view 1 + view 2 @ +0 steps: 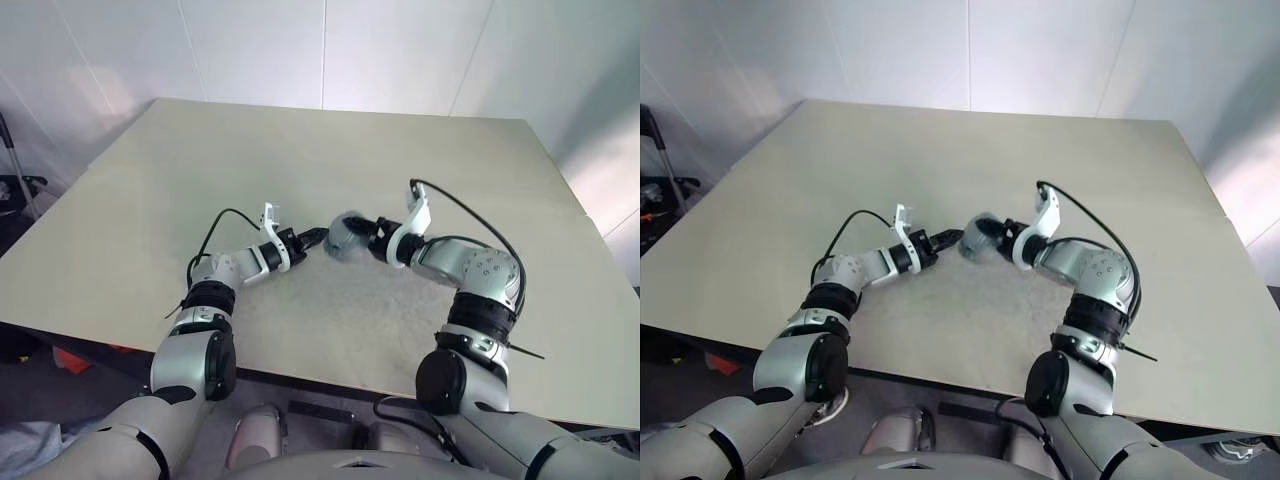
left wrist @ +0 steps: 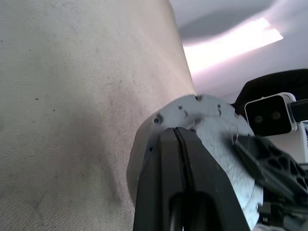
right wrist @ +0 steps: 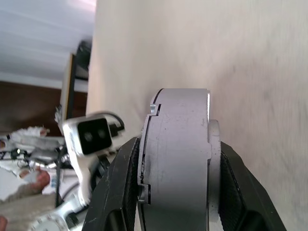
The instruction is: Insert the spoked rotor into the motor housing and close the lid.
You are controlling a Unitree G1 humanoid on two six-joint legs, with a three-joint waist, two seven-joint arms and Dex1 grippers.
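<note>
1. Here, a big pale table [image 1: 330,150] fills the middle of the head view, with white walls behind it.
2. The two robot arms reach in and meet near the middle of the table, a little toward six o'clock.
3. The right claw [image 1: 352,240] comes in from about four o'clock and points toward nine o'clock.
4. It holds the round grey motor housing [image 3: 175,159] up on its edge.
5. In the right wrist view, one black finger [image 3: 118,192] presses on one flat face of the housing and the other finger presses on the other face.
6. So the right claw is gripping the housing from both sides.
7. A thin dark line runs around the housing near one face, where the lid [image 3: 145,159] sits on it.
8. The lid looks closed on the housing.
9. The left claw [image 1: 318,236] comes in from about eight o'clock and points toward three o'clock.
10. Its two black fingers [image 2: 166,178] are pressed tight together, with nothing between them.
11. In the left wrist view, the tips of the left claw sit right at the grey face of the housing, where small screw holes show.
12. I cannot tell if the tips touch it.
13. A black cable [image 1: 215,232] loops up from the left wrist, and another one curves over the right wrist.
</note>
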